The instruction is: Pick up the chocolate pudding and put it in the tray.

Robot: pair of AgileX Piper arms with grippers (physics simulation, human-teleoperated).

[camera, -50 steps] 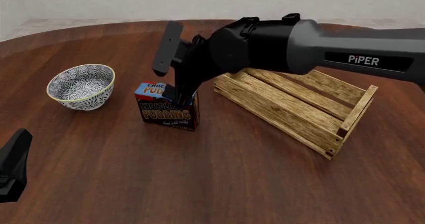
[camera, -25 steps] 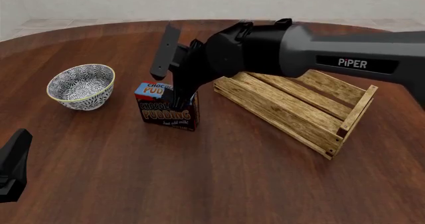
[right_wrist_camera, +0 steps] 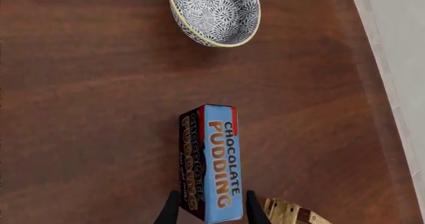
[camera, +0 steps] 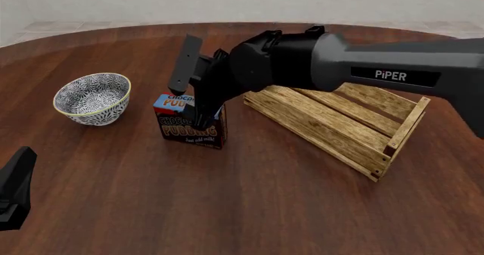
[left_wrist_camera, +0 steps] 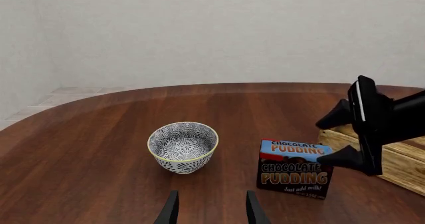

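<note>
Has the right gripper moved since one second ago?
Yes. The right gripper has come lower, its fingers now straddling the chocolate pudding.

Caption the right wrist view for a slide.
Right gripper open, fingers straddling the upright chocolate pudding carton, patterned bowl beyond.

Even, diffuse simulator light is filling all three views, leaving the table (camera: 226, 209) bright without glare or hard highlights. Only faint, soft shadows are lying under the bowl (camera: 92, 98) and the chocolate pudding (camera: 192, 124). Everything is rendering sharp to the edges, without blur or visible distortion.
</note>
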